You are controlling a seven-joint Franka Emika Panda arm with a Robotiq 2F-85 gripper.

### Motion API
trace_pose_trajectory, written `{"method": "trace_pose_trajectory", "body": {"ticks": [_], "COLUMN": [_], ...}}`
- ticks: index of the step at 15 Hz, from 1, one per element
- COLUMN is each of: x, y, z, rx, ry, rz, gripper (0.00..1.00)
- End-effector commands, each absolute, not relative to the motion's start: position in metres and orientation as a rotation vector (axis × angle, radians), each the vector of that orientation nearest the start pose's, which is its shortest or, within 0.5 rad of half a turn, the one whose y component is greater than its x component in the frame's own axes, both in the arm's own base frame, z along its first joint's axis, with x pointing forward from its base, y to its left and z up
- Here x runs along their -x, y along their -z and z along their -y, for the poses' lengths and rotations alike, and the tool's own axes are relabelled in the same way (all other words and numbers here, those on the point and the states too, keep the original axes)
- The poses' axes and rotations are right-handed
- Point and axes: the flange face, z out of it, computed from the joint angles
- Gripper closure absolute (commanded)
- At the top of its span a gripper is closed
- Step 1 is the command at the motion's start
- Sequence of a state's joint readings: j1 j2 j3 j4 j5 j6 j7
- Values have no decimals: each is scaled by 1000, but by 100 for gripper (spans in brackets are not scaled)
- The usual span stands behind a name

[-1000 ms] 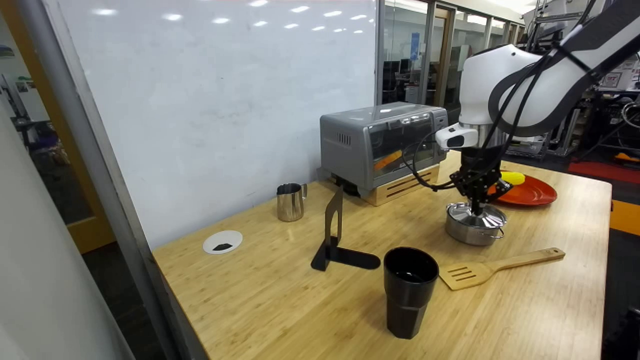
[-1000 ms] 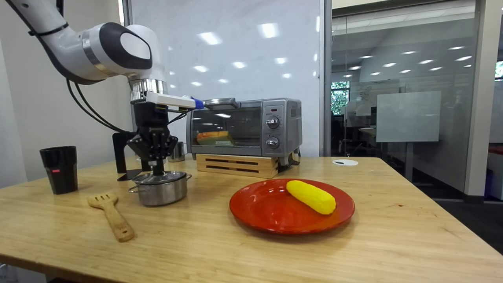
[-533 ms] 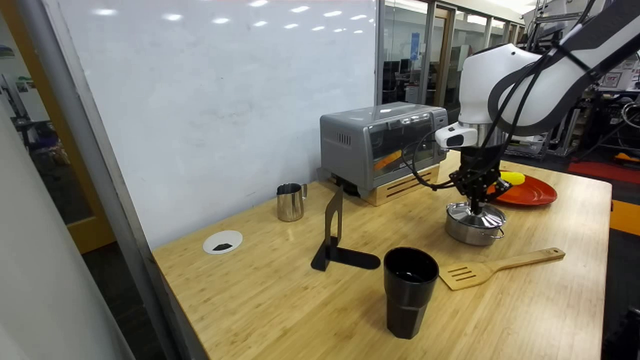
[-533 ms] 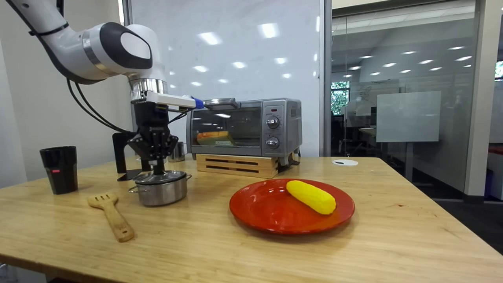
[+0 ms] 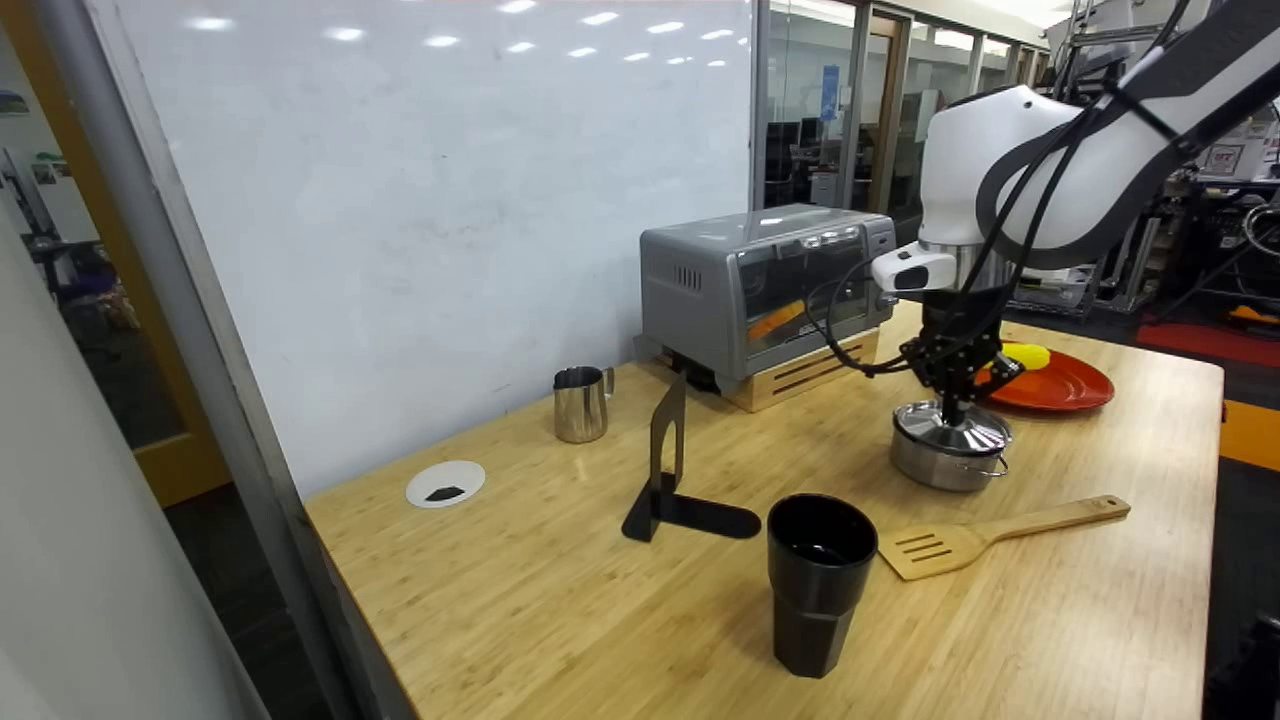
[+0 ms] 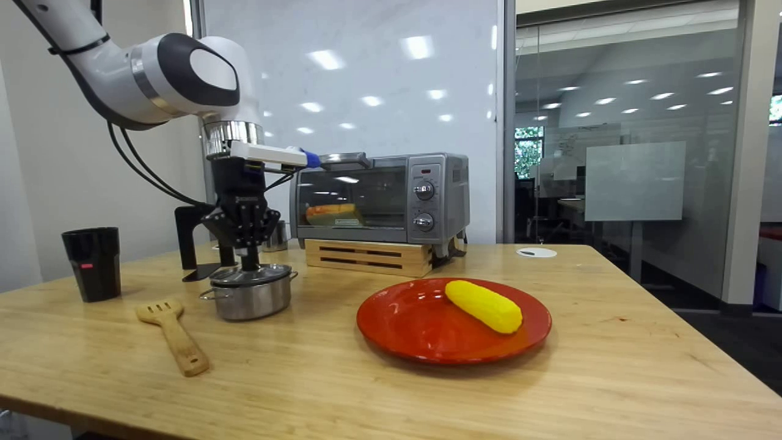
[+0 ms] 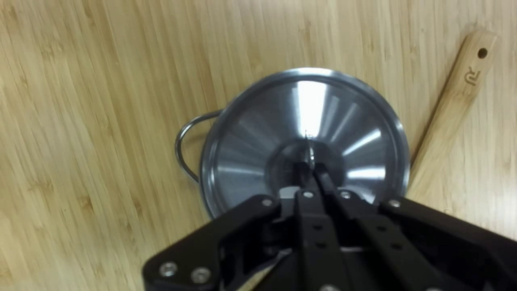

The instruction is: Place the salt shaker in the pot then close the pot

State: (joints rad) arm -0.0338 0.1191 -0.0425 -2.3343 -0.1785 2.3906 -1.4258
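Note:
The small round steel pot (image 5: 938, 467) stands on the table and also shows in an exterior view (image 6: 256, 300). Its shiny metal lid (image 7: 250, 133) lies over the pot's top, seemingly slightly off level; it also shows in an exterior view (image 5: 922, 428). My gripper (image 7: 311, 167) points down over the lid, its fingers closed on the thin loop handle at the lid's centre. The gripper also shows in both exterior views (image 5: 952, 412) (image 6: 249, 261). The salt shaker is not visible; the pot's inside is hidden by the lid.
A wooden spatula (image 5: 965, 545) lies beside the pot. A black tumbler (image 5: 820, 585), a black bookend (image 5: 665, 500) and a steel cup (image 5: 581, 408) stand on the table. A red plate (image 6: 415, 330) holds yellow corn (image 6: 486, 305). A toaster oven (image 6: 379, 195) stands on a wooden base (image 6: 366, 256).
My gripper and the lid have shifted by a very small amount, slightly rightward and up in an exterior view. The grip on the handle is unchanged, and the pot stays in place.

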Motion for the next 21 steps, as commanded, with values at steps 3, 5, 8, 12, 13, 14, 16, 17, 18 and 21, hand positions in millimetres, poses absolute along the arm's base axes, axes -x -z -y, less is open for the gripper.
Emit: {"method": "trace_pose_trajectory", "body": {"ticks": [3, 5, 8, 12, 13, 14, 16, 17, 18, 21], "x": [-512, -511, -511, -511, -511, -511, -511, -511, -511, -511], "y": [-274, -275, -274, -273, -272, -272, -272, -271, -271, -271], "z": [47, 45, 44, 43, 42, 42, 42, 42, 42, 42], "rx": [2333, 2330, 2328, 2327, 2326, 2326, 2327, 2326, 2326, 2328], "ry": [-197, -196, -195, -196, -196, -197, -201, -201, -201, -199], "rz": [2160, 2164, 2169, 2169, 2168, 2167, 2166, 2166, 2165, 2163], "gripper": [99, 99, 99, 99, 99, 98, 71, 65, 59, 37]}}
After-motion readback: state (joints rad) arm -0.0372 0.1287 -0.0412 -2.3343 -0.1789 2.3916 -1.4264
